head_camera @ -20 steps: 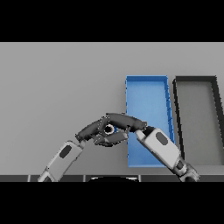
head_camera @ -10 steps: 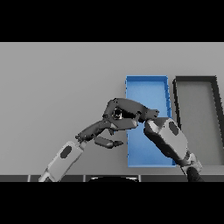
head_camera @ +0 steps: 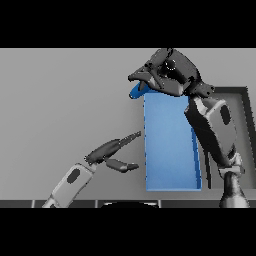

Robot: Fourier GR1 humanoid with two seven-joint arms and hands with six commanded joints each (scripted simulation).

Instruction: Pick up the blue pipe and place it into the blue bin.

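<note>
Right hand (head_camera: pixel 167 75): fingers apparently curled on short blue pipe (head_camera: pixel 136 91), poised above open rectangular blue bin (head_camera: pixel 170 145) for release. Left hand (head_camera: pixel 112 152): fingers relaxed, idle.

**Hidden and cut off**

Most of the blue pipe (head_camera: pixel 136 90) is hidden inside the curled fingers of the right hand (head_camera: pixel 165 75); only one short end shows at the hand's left edge. The hand and its forearm also cover the far end and right wall of the blue bin (head_camera: pixel 170 145). Right of the forearm, the dark bin (head_camera: pixel 240 107) shows only in part, cut off by the view's right side.
</note>
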